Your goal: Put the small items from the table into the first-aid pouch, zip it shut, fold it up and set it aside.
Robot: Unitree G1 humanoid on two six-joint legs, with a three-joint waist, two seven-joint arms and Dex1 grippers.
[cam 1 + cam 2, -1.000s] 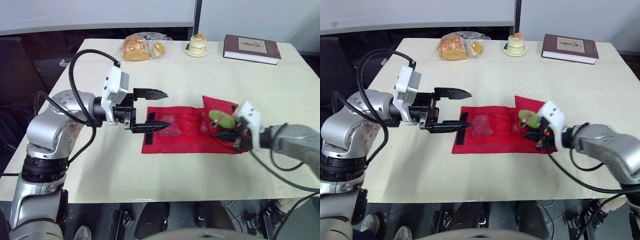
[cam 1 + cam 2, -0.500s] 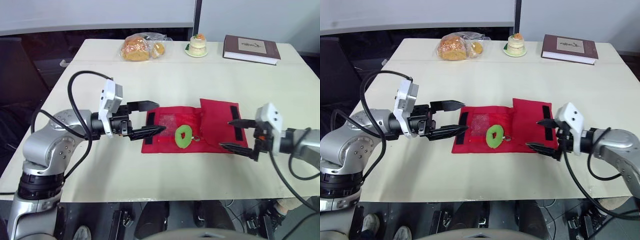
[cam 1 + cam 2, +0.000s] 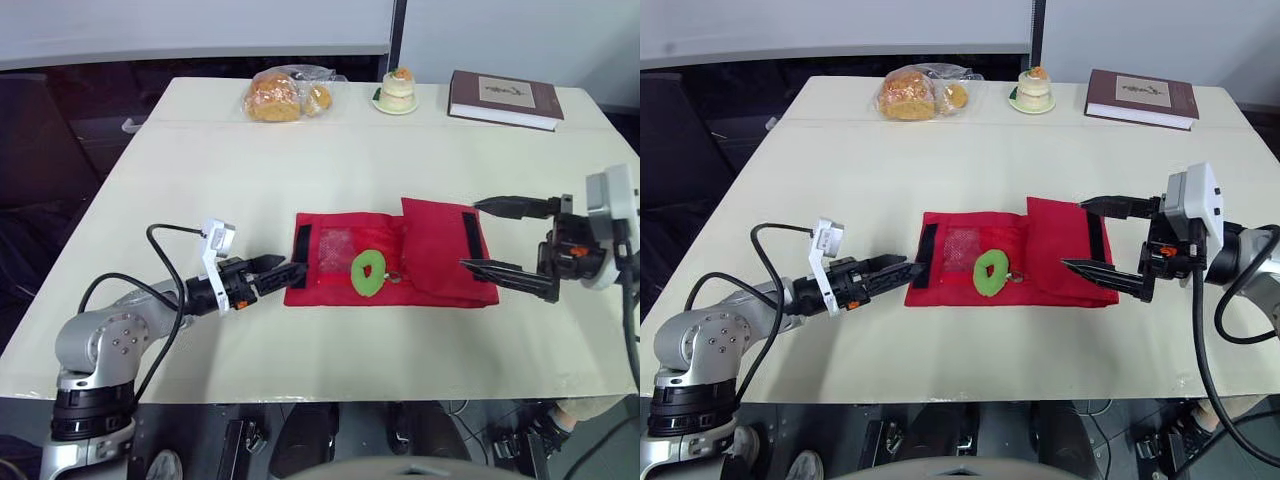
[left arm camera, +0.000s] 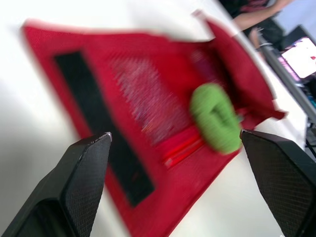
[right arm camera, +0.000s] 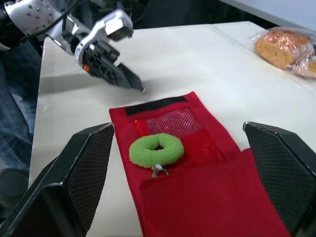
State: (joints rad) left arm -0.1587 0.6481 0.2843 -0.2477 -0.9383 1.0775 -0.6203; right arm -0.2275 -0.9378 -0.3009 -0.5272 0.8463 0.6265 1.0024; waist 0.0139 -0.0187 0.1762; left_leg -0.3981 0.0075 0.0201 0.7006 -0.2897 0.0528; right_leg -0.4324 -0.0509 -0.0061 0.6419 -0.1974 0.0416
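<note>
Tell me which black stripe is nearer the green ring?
The black stripe at the red pouch's left end; the other stripe sits on the folded flap, farther away.

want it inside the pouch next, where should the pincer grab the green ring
Come from straight above and pinch the band of the green ring, one finger in its hole, one outside. It lies flat on the mesh pocket of the red pouch, so a side approach would likely just push it.
</note>
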